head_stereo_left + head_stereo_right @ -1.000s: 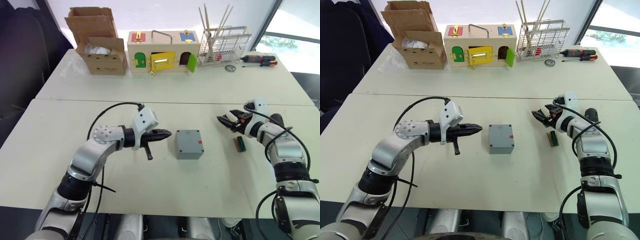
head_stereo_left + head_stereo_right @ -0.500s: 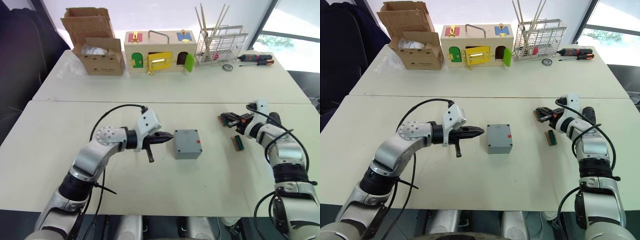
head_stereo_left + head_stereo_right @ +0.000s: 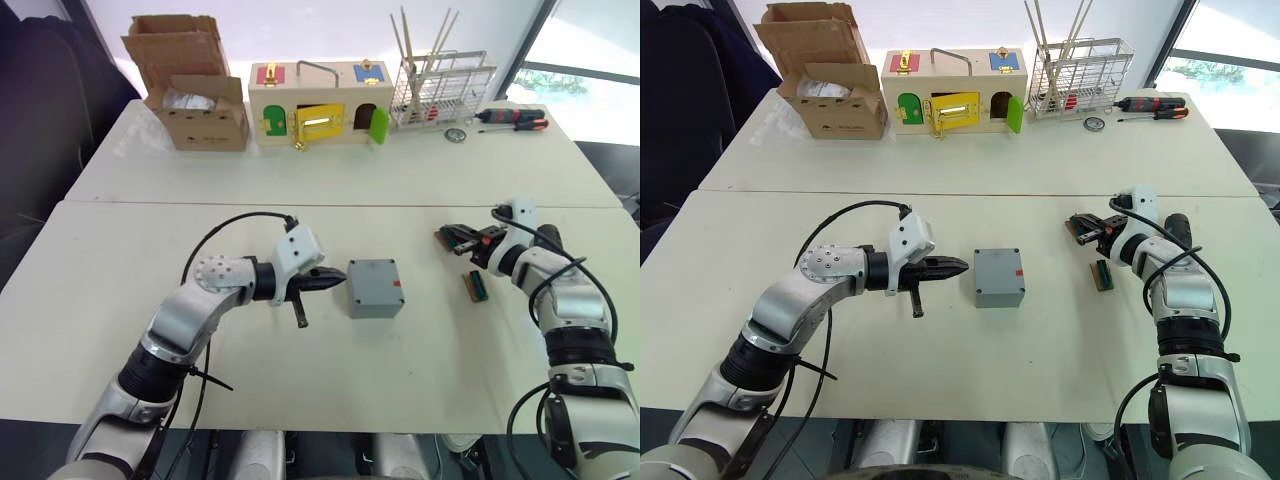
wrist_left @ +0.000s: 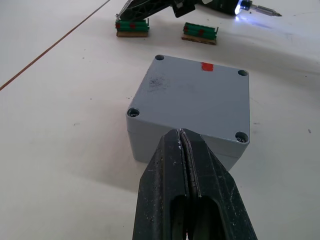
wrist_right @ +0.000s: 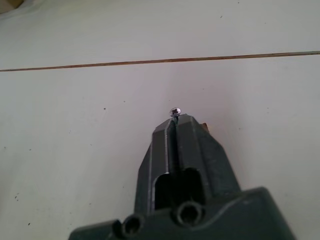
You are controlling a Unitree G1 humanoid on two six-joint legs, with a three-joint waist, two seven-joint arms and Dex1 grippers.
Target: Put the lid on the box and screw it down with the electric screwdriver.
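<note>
Both end effectors are closed: our left end effector (image 3: 335,281) has its fingers pressed together on nothing, its tip just beside the box (image 3: 376,288) at mid-desk, while our right end effector (image 5: 175,116) pinches a small screw (image 5: 174,111) between its fingertips. The lid (image 4: 192,97) already sits on the box, its corner holes exposed and the red mark on top. The electric screwdriver (image 4: 220,4) lies beyond the box with its tip light glowing (near two small green connector blocks (image 4: 132,27)). We judge the main risk is the tiny screw slipping from so slight a pinch, or the left tip nudging the box off position.
</note>
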